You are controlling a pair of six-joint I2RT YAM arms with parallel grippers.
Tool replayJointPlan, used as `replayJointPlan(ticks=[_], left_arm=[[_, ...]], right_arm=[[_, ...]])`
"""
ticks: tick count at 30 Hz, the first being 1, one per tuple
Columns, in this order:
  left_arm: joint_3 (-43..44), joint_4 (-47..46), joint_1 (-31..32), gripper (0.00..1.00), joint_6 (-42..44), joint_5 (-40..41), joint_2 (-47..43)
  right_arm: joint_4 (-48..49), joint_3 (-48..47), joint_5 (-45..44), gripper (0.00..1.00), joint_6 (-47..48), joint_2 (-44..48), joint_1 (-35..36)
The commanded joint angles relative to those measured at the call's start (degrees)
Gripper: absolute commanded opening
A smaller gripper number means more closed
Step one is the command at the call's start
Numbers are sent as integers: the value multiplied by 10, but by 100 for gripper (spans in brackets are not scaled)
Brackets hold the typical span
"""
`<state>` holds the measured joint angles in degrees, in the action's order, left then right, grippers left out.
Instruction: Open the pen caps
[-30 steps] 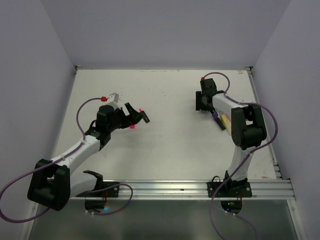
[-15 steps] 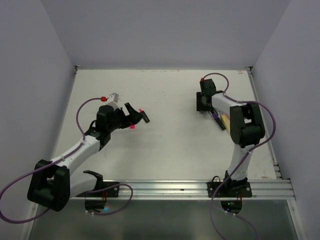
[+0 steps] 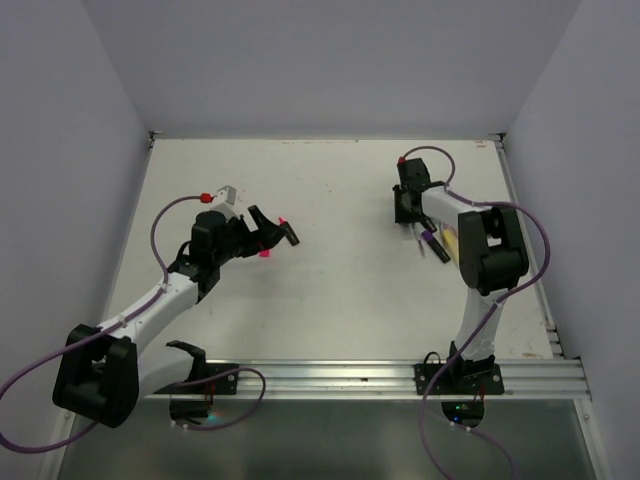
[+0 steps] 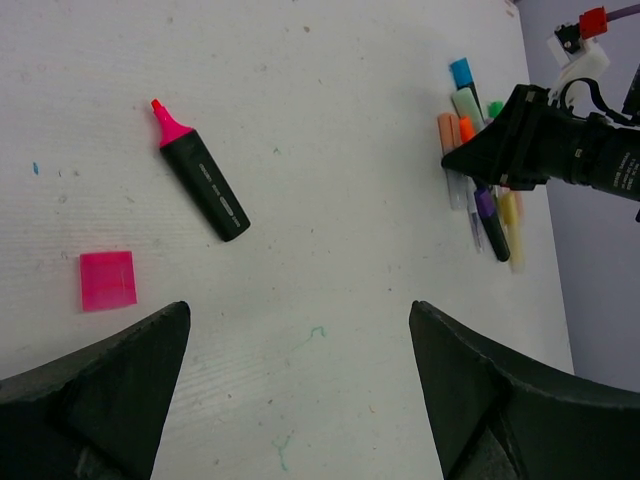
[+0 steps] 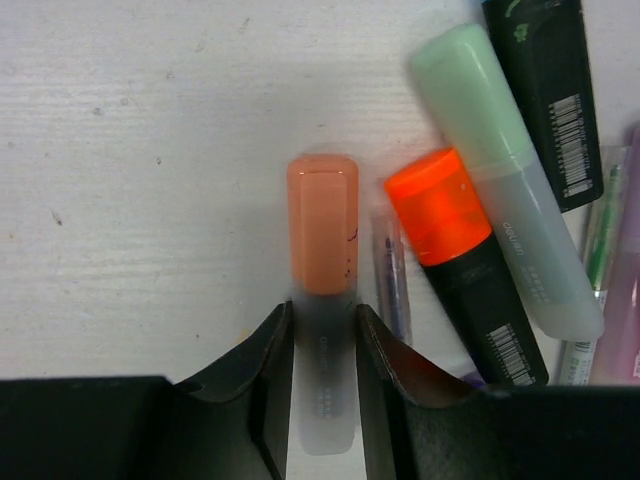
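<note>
Over on right side, right gripper (image 5: 323,320) pinching frosted highlighter (image 5: 323,405) just below peach cap (image 5: 322,225) (pale purple thing (image 5: 628,300) at edge mostly cut off); left gripper (image 4: 298,310) spread wide.

White scuffed tabletop (image 3: 330,300), pale lavender walls (image 3: 330,60) on three sides, aluminium rail (image 3: 350,377) at near edge

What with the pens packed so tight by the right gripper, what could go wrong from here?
The right gripper clamps the peach highlighter beside a thin pen and the orange-capped highlighter; lifting may drag them along. It grips right at the edge of the peach cap, so it might pin the cap on.
</note>
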<state>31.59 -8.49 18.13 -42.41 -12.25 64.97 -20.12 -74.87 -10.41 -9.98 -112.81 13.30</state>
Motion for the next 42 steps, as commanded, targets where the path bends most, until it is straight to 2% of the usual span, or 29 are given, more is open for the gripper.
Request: replayJointPlan(ticks=[1, 8, 11, 13, 16, 22, 27, 42], left_arm=[[-2, -3, 3, 93, 3, -13, -12], [2, -13, 3, 88, -6, -36, -5], [0, -50, 3, 86, -21, -66, 7], [5, -65, 3, 85, -32, -95, 30], [7, -94, 4, 84, -54, -127, 64], [7, -149, 18, 81, -107, -137, 92], [23, -149, 33, 81, -121, -118, 101], [40, -160, 76, 79, -132, -83, 140]], right_arm=[[-14, 13, 28, 0, 8, 24, 27], [-3, 69, 28, 0, 0, 148, 78], [14, 103, 92, 0, 0, 203, 112], [49, 125, 168, 0, -12, 239, 138], [97, 165, 216, 0, -25, 270, 174], [135, 173, 237, 0, -51, 265, 220], [142, 159, 231, 0, -59, 255, 256], [168, 148, 230, 0, -80, 242, 295]])
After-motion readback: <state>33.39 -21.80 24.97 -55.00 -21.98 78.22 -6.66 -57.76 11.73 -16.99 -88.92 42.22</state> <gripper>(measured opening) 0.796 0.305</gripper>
